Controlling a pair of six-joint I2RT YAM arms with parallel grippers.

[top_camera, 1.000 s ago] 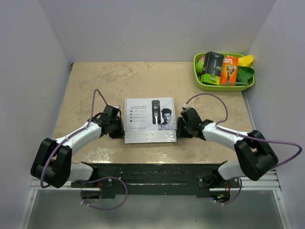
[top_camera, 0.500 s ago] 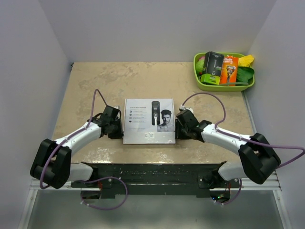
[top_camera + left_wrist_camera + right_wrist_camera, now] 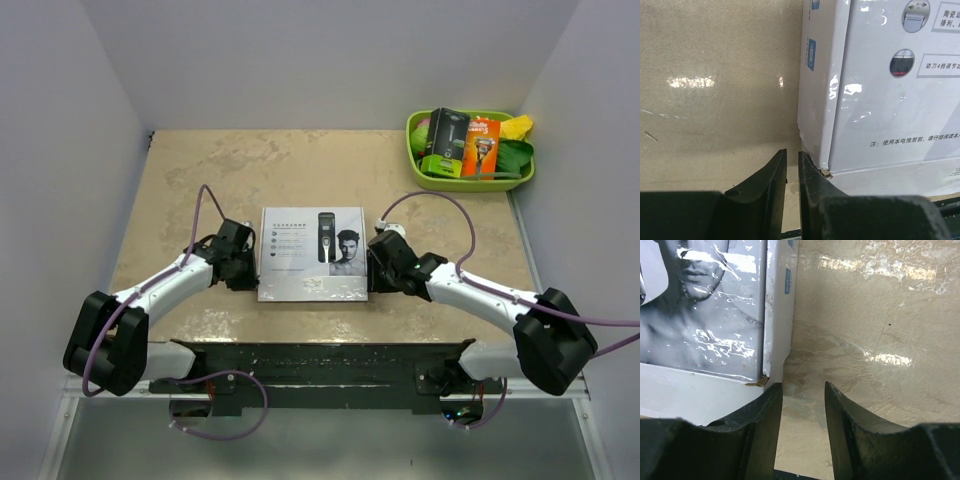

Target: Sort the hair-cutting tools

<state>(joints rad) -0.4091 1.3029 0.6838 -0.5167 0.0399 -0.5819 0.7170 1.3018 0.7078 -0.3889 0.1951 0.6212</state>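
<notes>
Box point(image 3: 312, 255) lies flat at frame centre on the surface point(image 3: 190, 170), closed. Clipper itself not seen — only its print on the box top.

Left gripper point(image 3: 792, 152) sits low at the box's lower-left corner. Its jaws are a narrow slit apart with nothing between them, and the finger nearer the box is just beside the corner.

Right gripper point(image 3: 802, 385) is at the lower-right corner, jaws part open over bare surface, holding nothing. Near finger at the corner — contact cannot be told.

Green tray point(image 3: 470, 182) with razor packs point(image 3: 457, 140) at upper right, well apart.
</notes>
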